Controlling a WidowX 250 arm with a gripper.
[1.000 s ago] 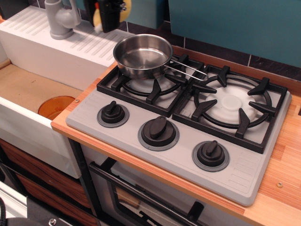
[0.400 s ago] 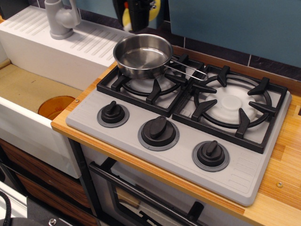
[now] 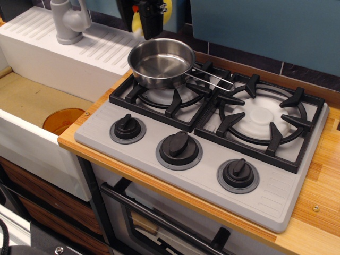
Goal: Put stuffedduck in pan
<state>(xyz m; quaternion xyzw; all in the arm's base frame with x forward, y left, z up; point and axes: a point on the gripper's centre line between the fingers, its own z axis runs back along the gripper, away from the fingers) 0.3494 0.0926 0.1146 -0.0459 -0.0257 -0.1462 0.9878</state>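
Gripper (image 3: 150,26) hangs above the far rim of the pan (image 3: 162,62), clamped on the duck (image 3: 137,24); yellow plush bulges out either side of the black fingers. Judged light, soft and squashy, not fragile, so a pinch across the body suits. Pan sits empty on the left burner grate (image 3: 159,98).

No legible text, labels or numbers anywhere.
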